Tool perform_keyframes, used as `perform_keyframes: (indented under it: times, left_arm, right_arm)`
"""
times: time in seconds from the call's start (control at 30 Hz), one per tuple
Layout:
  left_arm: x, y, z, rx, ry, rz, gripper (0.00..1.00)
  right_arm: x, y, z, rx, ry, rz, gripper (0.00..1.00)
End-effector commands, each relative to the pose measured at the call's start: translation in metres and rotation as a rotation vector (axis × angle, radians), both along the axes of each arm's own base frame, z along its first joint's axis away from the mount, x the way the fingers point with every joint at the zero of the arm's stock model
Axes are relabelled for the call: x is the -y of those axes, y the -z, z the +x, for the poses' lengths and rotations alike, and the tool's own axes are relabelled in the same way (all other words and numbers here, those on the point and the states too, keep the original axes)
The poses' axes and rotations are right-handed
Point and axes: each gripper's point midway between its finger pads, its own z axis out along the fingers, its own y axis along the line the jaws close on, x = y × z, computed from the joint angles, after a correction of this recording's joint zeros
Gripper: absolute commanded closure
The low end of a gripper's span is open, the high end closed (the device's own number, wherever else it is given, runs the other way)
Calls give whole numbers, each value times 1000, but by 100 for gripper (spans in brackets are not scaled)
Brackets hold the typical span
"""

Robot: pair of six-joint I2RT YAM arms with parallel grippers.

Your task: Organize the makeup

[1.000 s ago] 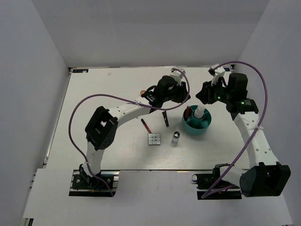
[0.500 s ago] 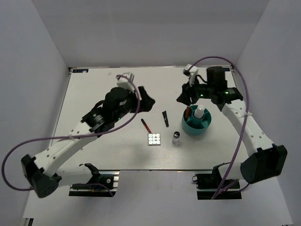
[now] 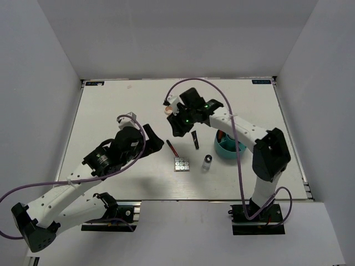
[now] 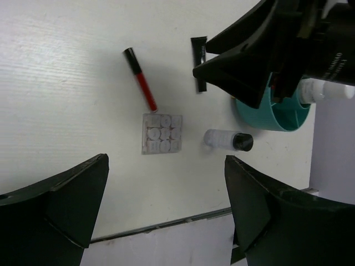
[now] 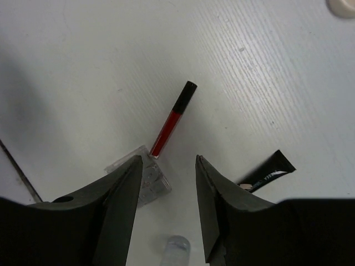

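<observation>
The makeup lies loose near the middle of the worktop (image 3: 111,111), a bit toward its right edge. The red pencil (image 5: 172,122) lies flat, and its red end is just beside a corner of the palette (image 4: 162,133). The black tube (image 4: 198,55) lies close by. The vial (image 4: 227,139) sits next to the teal tub (image 4: 272,116). A white bottle (image 4: 326,88) shows at the tub, partly hidden by the right arm. The peach compact (image 3: 166,109) sits alone, nearer the far edge. The right gripper (image 5: 166,202) hangs over the pencil with its fingers partly apart and nothing between them. The left gripper (image 4: 166,219) hangs higher, nearer the front edge, spread wide and empty too. The pencil looks like the next thing to pick up. It is thin, light and stiff, and it is round, so it may roll away if it gets bumped. The best place to pinch it is likely across its middle, away from the palette. The gripper would need to come straight down so the fingers land on both sides at once.
</observation>
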Motion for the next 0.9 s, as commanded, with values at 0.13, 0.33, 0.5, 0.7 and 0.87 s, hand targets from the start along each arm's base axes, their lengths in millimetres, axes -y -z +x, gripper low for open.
perform_keyframes:
  times: [0.13, 0.33, 0.5, 0.7, 0.87]
  left_arm:
    - [-28, -5, -13, -31, -112, -13, 5]
    - [-38, 4, -21, -70, -142, 3, 5]
    - [-43, 9, -24, -80, -156, 4, 5]
    - [-50, 10, -27, -87, -176, 20, 5]
    - [-51, 11, -29, -90, -182, 14, 5]
  right_arm:
    - [-28, 30, 6, -18, 131, -105, 44]
    - [-49, 51, 9, -14, 141, -131, 44]
    - [-65, 73, 3, -41, 135, -153, 44]
    - [-64, 94, 3, -51, 152, -195, 48]
    - [-56, 109, 4, -64, 170, -228, 49]
